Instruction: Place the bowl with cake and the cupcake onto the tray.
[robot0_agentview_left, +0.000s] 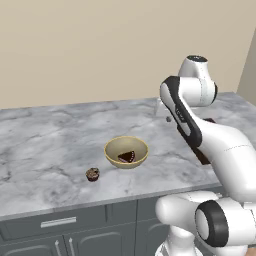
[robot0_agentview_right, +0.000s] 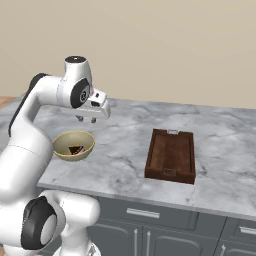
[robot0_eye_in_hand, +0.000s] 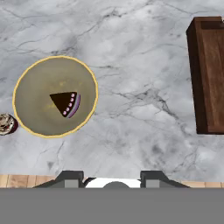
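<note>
Cupcake (robot0_agentview_left: 92, 174) sits nearest the counter's (robot0_agentview_left: 45, 145) front edge, bowl (robot0_agentview_left: 126, 151) with cake (robot0_agentview_left: 127, 156) just behind. Gripper (robot0_agentview_right: 88, 119) hovers empty, fingers partly spread. Tray (robot0_agentview_right: 171, 156) lies well apart.

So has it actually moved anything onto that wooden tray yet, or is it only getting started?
Only starting. Nothing is done: the tray holds nothing. The bowl with the cake and the cupcake sit on the counter. The gripper hangs above the counter, holding nothing. Both items are left to move.
</note>
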